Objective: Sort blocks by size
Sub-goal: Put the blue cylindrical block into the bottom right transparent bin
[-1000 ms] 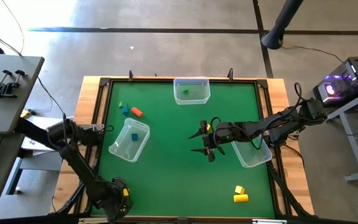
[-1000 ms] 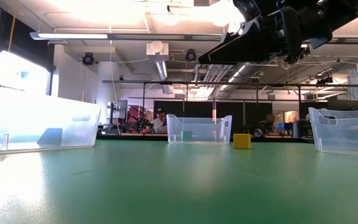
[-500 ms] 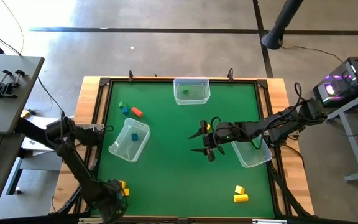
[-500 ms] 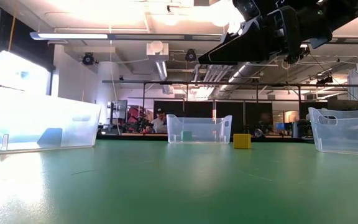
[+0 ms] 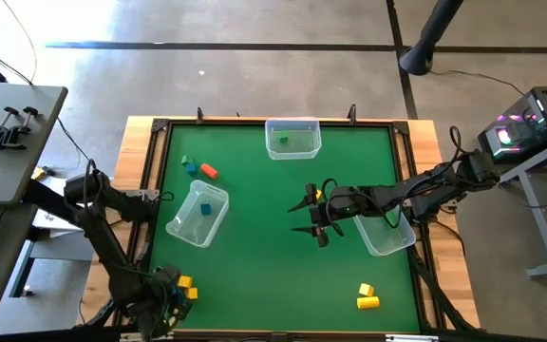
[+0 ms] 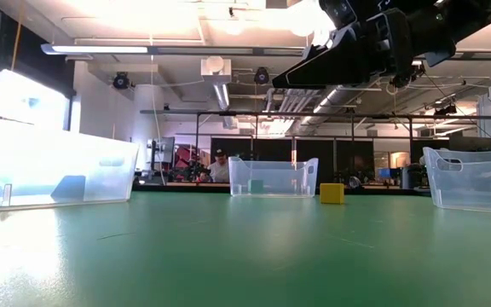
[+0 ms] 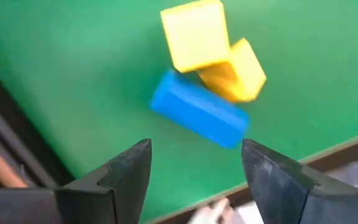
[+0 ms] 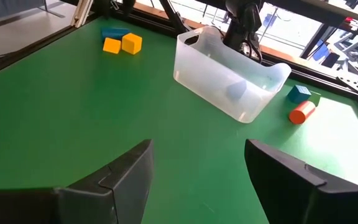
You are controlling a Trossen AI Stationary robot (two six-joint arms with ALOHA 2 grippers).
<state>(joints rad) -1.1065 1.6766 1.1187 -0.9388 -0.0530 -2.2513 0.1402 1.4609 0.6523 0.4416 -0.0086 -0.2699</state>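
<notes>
High view looked straight down on the whole table (image 5: 254, 256). Low view faced level across it from surface height. Wrist views sat close, looking forward; both showed the blue bar (image 7: 199, 116) (image 8: 114, 33).

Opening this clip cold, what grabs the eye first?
The right gripper, open, hovers mid-table above a small yellow block. The left gripper, also open, hangs at the table's near-left corner over a blue bar touching two yellow blocks. Three clear bins ring the green mat.
</notes>
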